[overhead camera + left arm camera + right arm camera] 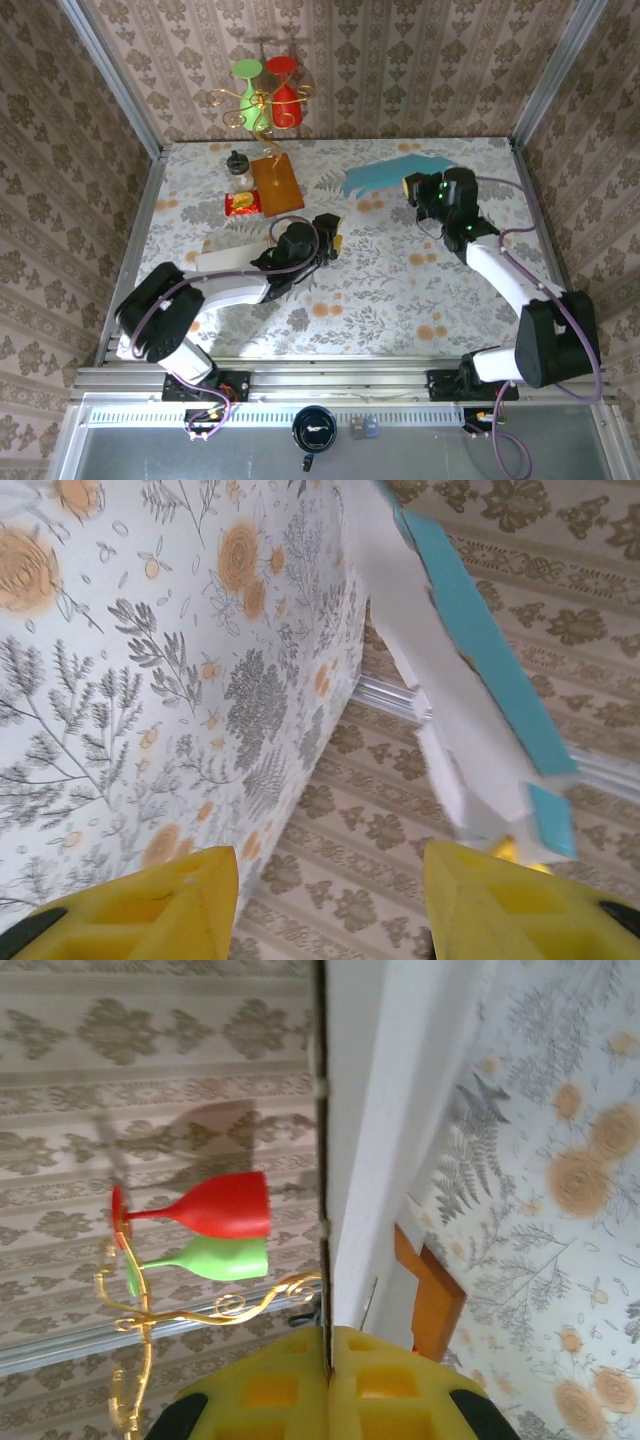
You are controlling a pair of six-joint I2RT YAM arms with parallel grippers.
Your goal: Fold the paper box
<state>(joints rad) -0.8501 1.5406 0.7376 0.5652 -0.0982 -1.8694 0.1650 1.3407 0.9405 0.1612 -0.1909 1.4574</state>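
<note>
The yellow right claw (328, 1385) is clamped on one edge of the flat blue-and-white paper box (385, 1110). It appears to hold the box clear of the floral table (560, 1210), probably for creasing. The left claw (330, 900) has its jaws apart, with the box ahead and to its right, likely ready to grip.

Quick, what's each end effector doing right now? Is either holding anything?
The left end effector is open, holding nothing.
The right end effector is closed on the edge of the paper box.
</note>
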